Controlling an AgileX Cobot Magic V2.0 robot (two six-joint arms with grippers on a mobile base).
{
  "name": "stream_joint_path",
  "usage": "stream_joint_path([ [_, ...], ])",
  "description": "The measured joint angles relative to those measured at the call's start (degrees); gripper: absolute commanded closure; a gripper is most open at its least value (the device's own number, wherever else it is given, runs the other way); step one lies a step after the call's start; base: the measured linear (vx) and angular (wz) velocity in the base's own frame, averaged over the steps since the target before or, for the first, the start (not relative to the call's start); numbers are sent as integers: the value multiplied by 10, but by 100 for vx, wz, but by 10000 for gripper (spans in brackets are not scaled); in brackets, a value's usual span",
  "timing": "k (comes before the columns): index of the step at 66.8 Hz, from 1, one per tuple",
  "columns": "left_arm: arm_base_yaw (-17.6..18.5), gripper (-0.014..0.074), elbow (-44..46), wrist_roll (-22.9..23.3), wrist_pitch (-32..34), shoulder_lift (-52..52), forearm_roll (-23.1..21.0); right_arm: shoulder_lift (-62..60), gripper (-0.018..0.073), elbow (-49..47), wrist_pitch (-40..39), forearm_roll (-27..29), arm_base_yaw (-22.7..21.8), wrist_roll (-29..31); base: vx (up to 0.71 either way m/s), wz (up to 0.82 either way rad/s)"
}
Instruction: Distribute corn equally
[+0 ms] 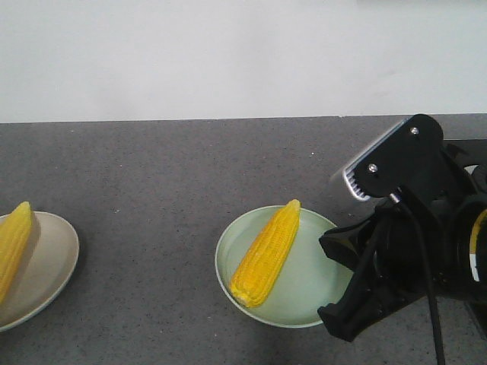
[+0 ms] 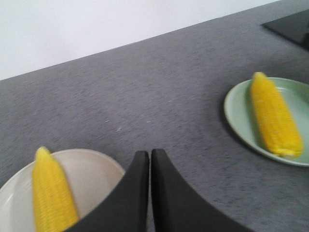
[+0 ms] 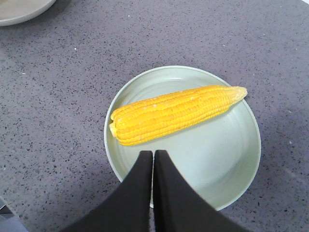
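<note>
You are looking at two cobs, one per plate, so the split is already reading as even. The green plate [image 3: 241, 179] is your landmark. One corn cob [image 3: 176, 113] is lying on it, long axis running across the plate, blunt end toward the plate's left rim and pale tip toward the right, as the right wrist view shows it. Your right gripper [image 3: 153, 157] is hanging over the near rim of that plate, jaws pressed together and holding nothing, just short of the cob's flank; the cob is lying broadside to the claw.

Well away from the green plate, the second corn cob [image 2: 52, 193] is resting on the beige plate [image 2: 96, 176], with the left gripper [image 2: 149, 157] beside that plate, jaws also together and empty. I am judging that no further carry is needed; if you are regrasping, you are opening the right claw first.
</note>
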State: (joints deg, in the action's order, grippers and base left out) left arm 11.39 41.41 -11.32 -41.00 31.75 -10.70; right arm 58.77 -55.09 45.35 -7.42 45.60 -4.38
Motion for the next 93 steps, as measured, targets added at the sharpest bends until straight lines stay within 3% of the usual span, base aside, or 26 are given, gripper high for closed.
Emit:
stream_joint_path([
  [9,-17,604,-95,97,82,-70,93,0,570,0,0,0,0,0,0,0],
  [16,-48,604,-181,143,136,-146,133,0,570,0,0,0,0,0,0,0],
  [38,-96,604,-415,172,283,-317,146,0,570,0,0,0,0,0,0,0],
  [61,-101,604,-429,182,383,-324,146,0,570,0,4,0,0,0,0,0],
  [93,-101,604,-429,171,402,-324,122,0,570,0,4,0,0,0,0,0],
])
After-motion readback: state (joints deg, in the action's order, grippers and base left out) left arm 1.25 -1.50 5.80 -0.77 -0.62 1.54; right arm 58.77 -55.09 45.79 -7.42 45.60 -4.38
